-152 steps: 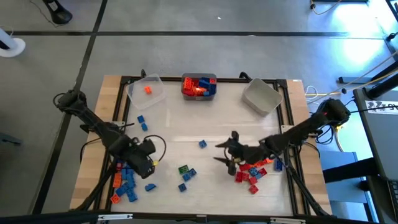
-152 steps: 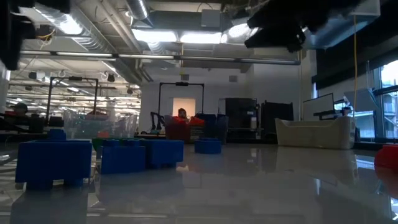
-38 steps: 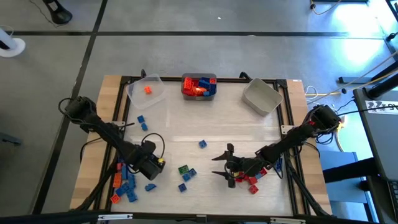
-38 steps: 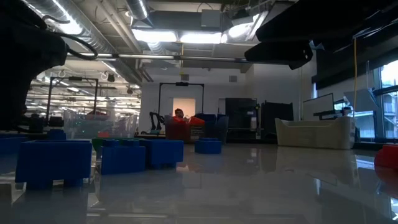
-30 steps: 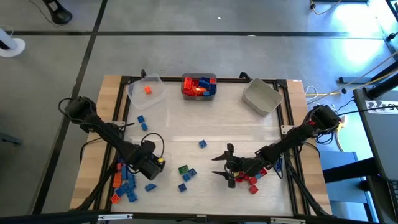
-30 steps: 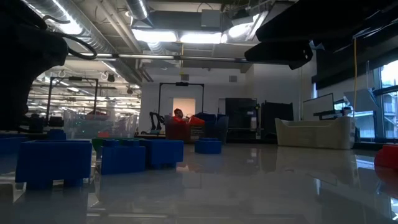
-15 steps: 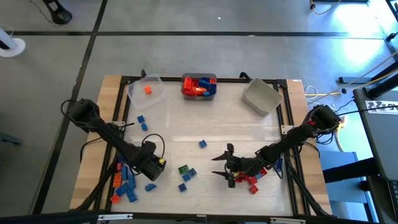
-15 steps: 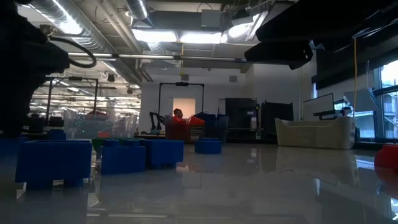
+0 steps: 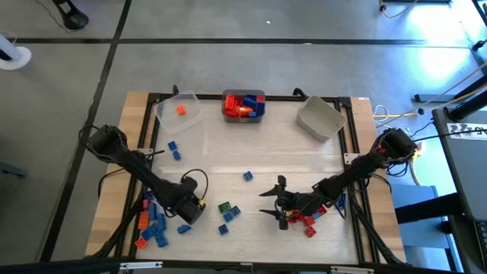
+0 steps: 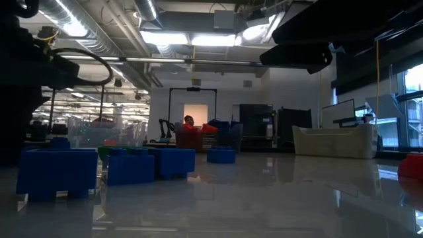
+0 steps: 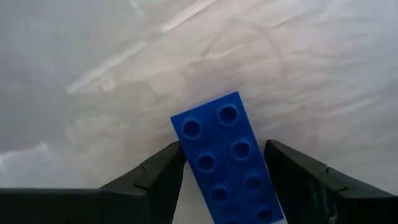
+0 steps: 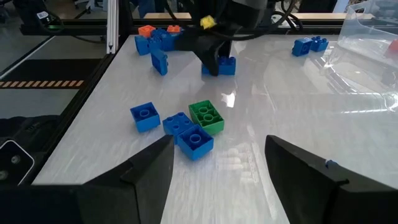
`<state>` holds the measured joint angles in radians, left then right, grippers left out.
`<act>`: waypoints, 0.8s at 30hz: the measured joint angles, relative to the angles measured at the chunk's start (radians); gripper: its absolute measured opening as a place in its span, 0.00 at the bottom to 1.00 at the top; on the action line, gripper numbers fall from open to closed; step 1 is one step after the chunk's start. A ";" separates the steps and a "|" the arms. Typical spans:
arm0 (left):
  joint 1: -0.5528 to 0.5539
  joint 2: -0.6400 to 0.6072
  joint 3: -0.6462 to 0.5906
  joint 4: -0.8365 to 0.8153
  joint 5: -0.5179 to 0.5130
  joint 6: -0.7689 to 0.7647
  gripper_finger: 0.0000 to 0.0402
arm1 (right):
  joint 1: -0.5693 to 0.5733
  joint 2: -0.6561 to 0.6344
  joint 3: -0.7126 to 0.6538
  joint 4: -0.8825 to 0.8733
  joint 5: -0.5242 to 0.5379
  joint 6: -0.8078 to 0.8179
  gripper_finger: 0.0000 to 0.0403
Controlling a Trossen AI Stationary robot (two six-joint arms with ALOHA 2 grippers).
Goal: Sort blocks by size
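Pale laminate table top [image 9: 228, 164] inside a black frame, grey floor around it.

High view: the clear bin [image 9: 179, 111], the grey bin of red and blue bricks [image 9: 243, 106] and an empty grey bin [image 9: 319, 118] stand along the far edge. A blue and orange brick pile [image 9: 153, 221] lies at the near left, a red brick pile [image 9: 312, 213] at the near right. The left gripper [image 9: 186, 215] is low over a loose blue brick beside the left pile. The right gripper [image 9: 278, 204] hovers near the red pile, fingers spread, nothing between them.

Low view: blue bricks [image 10: 58, 171] sit in the foreground on the glossy top; the arms show only as dark shapes, the right overhead, the left reaching down the left edge to near the table top.

Left wrist view: a long blue eight-stud brick [image 11: 227, 155] lies between the left gripper's fingers [image 11: 155, 177]. Gaps show on both sides, so the jaws stand open around it, not gripping. The brick sits slightly skewed to the fingers. Risk: on closing, one finger meets a corner first and the brick twists or skids out.

Right wrist view: right gripper fingers [image 12: 149, 171] are apart and empty, facing a green brick [image 12: 206, 116] touching two small blue bricks [image 12: 189, 134]. Risk: a grab there could catch a neighbour of another size.
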<state>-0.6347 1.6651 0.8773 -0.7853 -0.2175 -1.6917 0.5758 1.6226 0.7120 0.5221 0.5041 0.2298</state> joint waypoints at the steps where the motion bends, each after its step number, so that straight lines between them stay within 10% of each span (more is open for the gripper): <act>1: 0.000 0.008 0.001 0.003 -0.002 0.031 0.53 | 0.000 0.000 0.000 -0.001 0.000 0.000 0.62; 10: 0.002 0.006 -0.001 0.022 -0.040 0.447 0.31 | 0.000 0.000 0.000 -0.002 0.000 0.000 0.62; 24: 0.186 -0.060 0.076 -0.024 -0.140 1.011 0.32 | 0.000 0.000 0.000 -0.004 0.000 -0.026 0.62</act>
<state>-0.4486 1.6048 0.9538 -0.8095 -0.3570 -0.6810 0.5757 1.6226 0.7120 0.5183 0.5045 0.2034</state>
